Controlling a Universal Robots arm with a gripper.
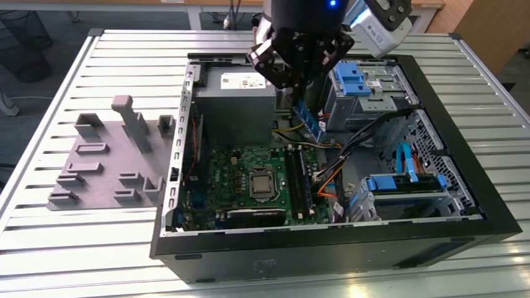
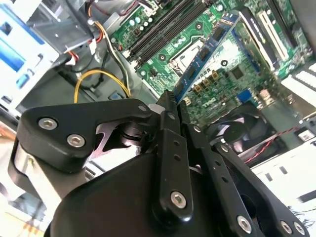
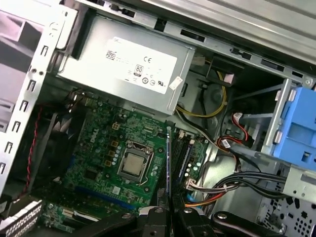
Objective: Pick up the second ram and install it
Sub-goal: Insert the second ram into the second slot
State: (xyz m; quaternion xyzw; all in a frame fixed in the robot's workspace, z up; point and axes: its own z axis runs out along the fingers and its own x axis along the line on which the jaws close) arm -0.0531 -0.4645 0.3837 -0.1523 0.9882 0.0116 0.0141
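My gripper (image 1: 291, 87) hangs over the open computer case and is shut on the second ram (image 1: 311, 121), a thin blue-green stick pointing down from its fingers. The stick floats above the green motherboard (image 1: 240, 180), over the inner end of the long black slots (image 1: 298, 180), apart from them. In the second wrist view the second ram (image 2: 207, 49) juts out from the closed gripper (image 2: 170, 106) toward the board. The first wrist view has the stick (image 3: 169, 163) edge-on, beside the slots (image 3: 185, 153), with the gripper (image 3: 169, 213) clamped on its near end.
A grey power supply (image 1: 236, 93) sits at the case's far end. Blue drive cages (image 1: 356, 77) and bundled cables (image 1: 364, 133) crowd the exterior view's right. The bare processor (image 1: 262, 183) lies mid-board. A grey fixture block (image 1: 108, 155) rests on the slatted table (image 1: 83, 248).
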